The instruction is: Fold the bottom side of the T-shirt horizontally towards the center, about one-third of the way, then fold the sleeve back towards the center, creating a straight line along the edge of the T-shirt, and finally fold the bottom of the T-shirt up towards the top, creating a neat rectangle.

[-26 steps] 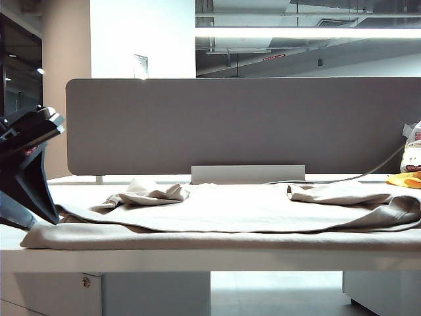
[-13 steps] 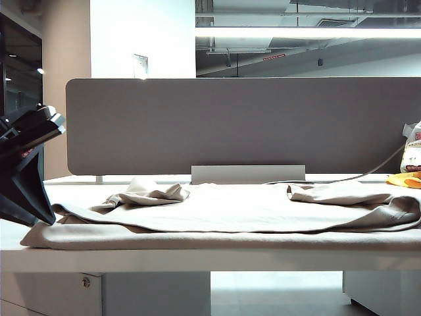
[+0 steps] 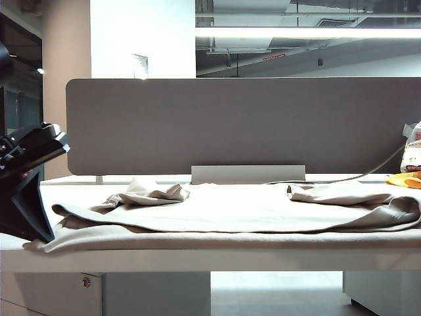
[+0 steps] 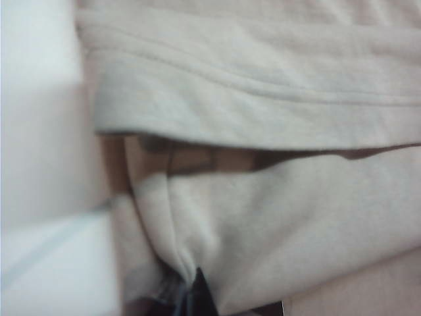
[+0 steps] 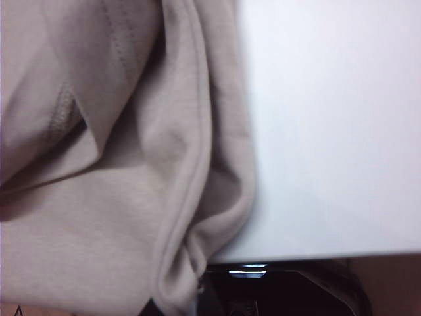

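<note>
the t-shirt [image 3: 250,207] lies spread across the surface [image 3: 197,260]. my left end effector [image 4: 192,297] and right end effector [image 5: 197,289] each pinch its near edge, ready to fold.

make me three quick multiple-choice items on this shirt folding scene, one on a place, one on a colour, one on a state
1. Where is the left gripper in the exterior view?
A. at the T-shirt's left end
B. above the shirt's middle
C. beside the yellow item

2. What colour is the T-shirt?
A. blue
B. beige
C. black

3. How are the left gripper's jaws?
A. wide open over bare table
B. shut on the T-shirt
C. out of every view

Key: 1 A, the dark arm meets the cloth at the left edge. 2 B, plain tan fabric. 3 B, the left wrist view shows cloth bunched into the closed tip.
</note>
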Tool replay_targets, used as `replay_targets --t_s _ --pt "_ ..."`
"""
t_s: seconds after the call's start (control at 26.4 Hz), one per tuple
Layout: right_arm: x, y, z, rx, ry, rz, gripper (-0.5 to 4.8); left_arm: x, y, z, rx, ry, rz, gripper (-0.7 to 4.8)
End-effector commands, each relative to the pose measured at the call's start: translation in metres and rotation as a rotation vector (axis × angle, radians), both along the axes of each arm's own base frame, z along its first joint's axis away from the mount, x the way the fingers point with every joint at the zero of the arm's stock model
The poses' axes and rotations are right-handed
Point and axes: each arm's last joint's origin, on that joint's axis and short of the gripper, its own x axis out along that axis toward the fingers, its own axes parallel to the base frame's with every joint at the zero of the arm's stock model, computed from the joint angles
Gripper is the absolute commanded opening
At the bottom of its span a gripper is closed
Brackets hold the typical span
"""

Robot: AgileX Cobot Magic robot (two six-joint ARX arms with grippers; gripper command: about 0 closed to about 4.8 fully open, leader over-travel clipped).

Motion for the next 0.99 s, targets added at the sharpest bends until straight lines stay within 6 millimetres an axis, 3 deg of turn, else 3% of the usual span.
replay_targets --t_s 0.04,0.38,0.72,0.83,0.99 --pt "0.003 0.000 0.003 0.000 -0.036 0.007 0.03 0.003 -0.001 0.003 -0.033 -0.024 -0.017 -0.06" --pt "0.008 0.000 0.009 0.050 -0.098 0.034 -0.01 0.009 -0.003 0.017 -0.044 -0.063 -0.023 -0.06" --pt "0.013 0.001 0.016 0.121 -0.165 0.021 -0.01 0.023 -0.005 0.053 0.007 -0.158 -0.045 -0.06" --pt "0.021 0.000 0.029 0.138 -0.212 0.026 -0.01 0.028 -0.006 0.065 0.010 -0.193 -0.042 -0.06" --pt "0.040 -0.004 0.069 0.126 -0.328 0.035 -0.01 0.040 -0.006 0.091 0.031 -0.290 -0.031 -0.06"
